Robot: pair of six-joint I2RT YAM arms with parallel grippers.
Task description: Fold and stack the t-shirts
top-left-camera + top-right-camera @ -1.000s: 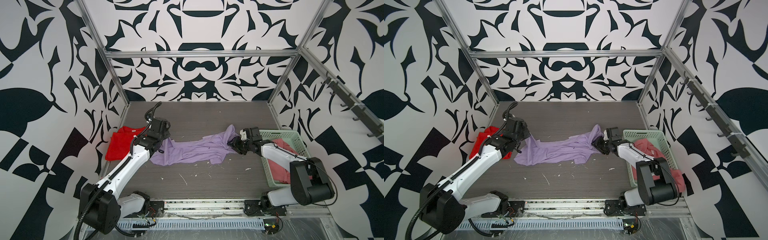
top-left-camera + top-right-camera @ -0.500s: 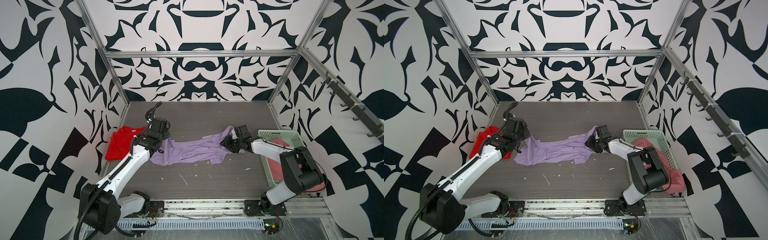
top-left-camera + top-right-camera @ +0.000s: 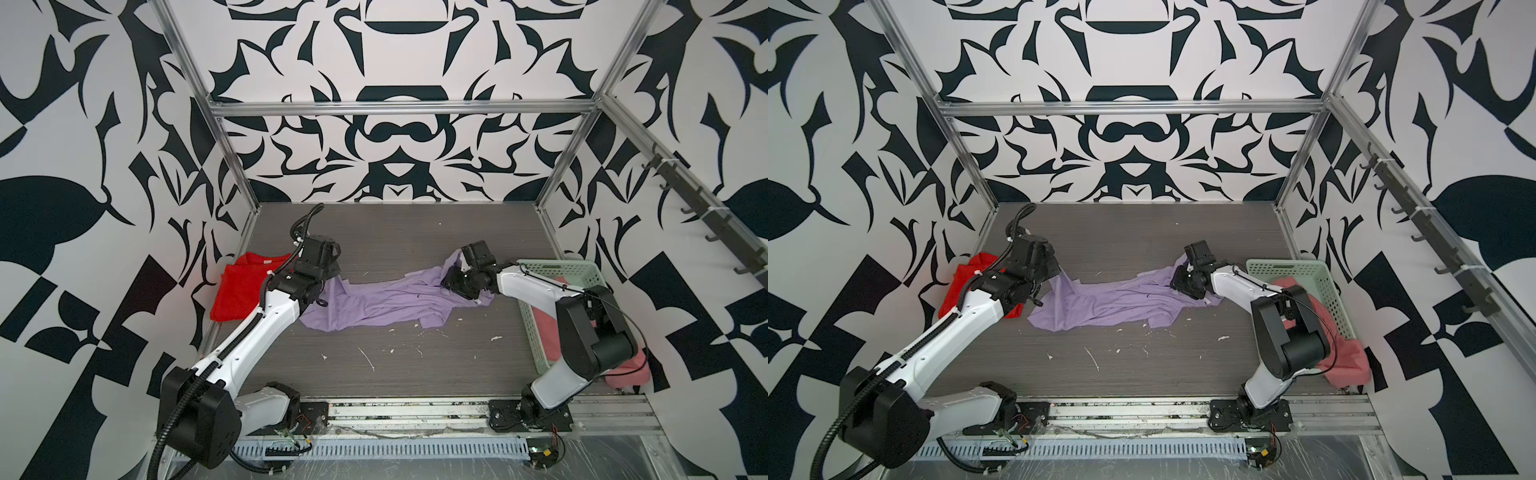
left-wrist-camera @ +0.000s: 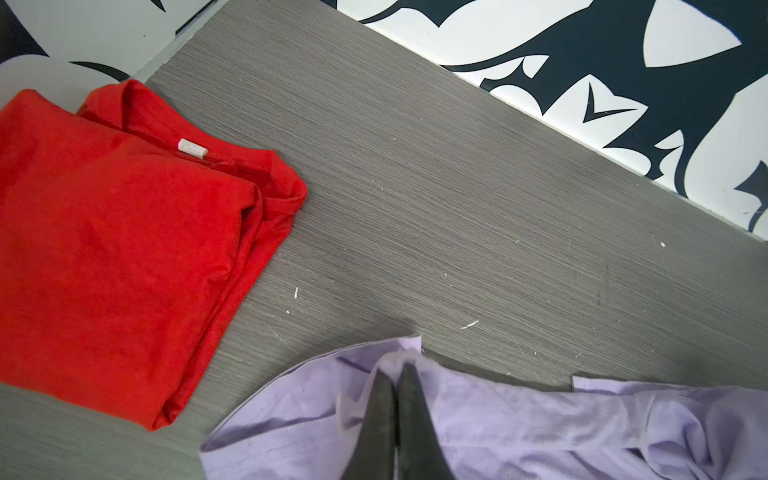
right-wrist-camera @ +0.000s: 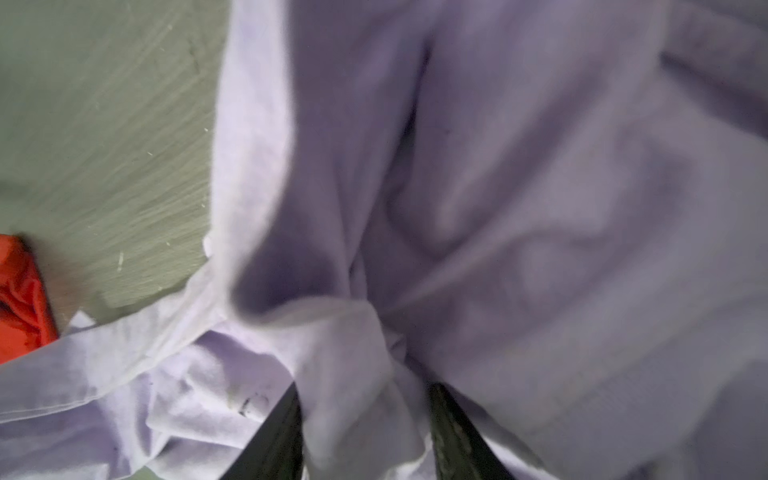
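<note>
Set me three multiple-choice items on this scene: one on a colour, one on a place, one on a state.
1. What colour is the t-shirt in the basket?
A. salmon pink
B. white
C. green

2. Where does the red t-shirt lie?
A. in the basket
B. folded on the table, at its left side
C. under the basket

3. The left gripper is:
A. open above bare table
B. shut on the lilac t-shirt
C. shut on the red t-shirt

Answers:
1 A: the salmon pink t-shirt lies in the basket and spills over its near end.
2 B: both top views show it flat by the left wall.
3 B: in the left wrist view the fingers press together with lilac cloth at their tips.
</note>
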